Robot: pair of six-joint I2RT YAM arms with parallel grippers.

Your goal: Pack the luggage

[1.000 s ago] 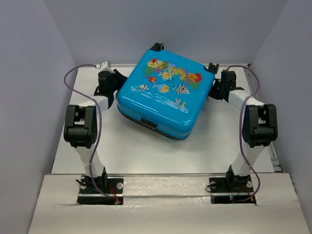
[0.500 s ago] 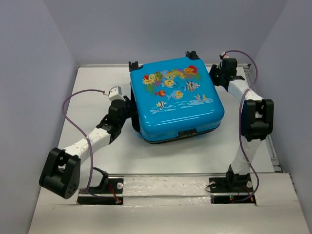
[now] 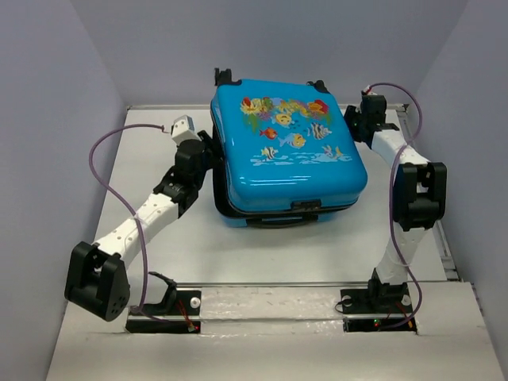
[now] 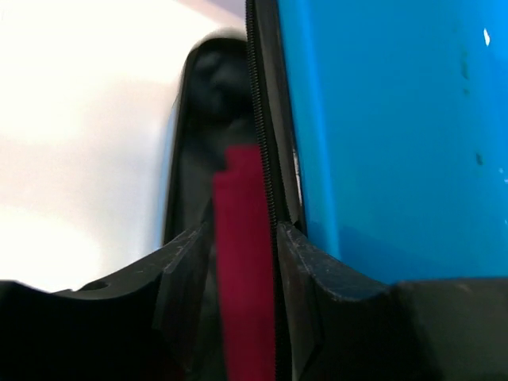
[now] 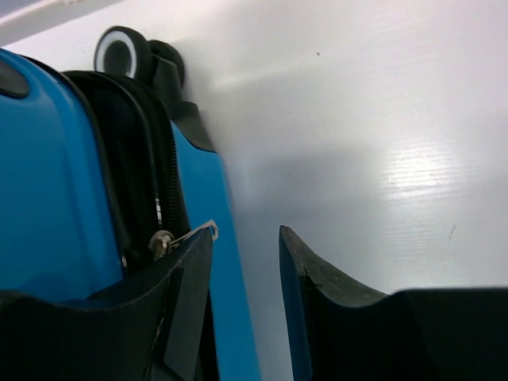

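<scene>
Bright blue luggage (image 3: 290,171) with a colourful fish print, black zipper (image 4: 259,119).

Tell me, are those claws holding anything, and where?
Left gripper seems to pinch a red strip at the luggage zipper seam; right gripper is open, holding nothing.

The luggage (image 3: 287,151) has a smooth, glossy hard-plastic shell that catches the light, and its fish print lies flat in the finish. Its zipper (image 5: 165,190) is matt black with fine teeth, the pull (image 5: 189,233) is bright silvery metal, and the wheel (image 5: 124,54) is dull black with a pale ring. The fingers (image 5: 317,294) of the right gripper (image 5: 244,230) are matt black plastic, faintly scuffed. The table (image 5: 381,103) is white, satin and finely ribbed.
</scene>
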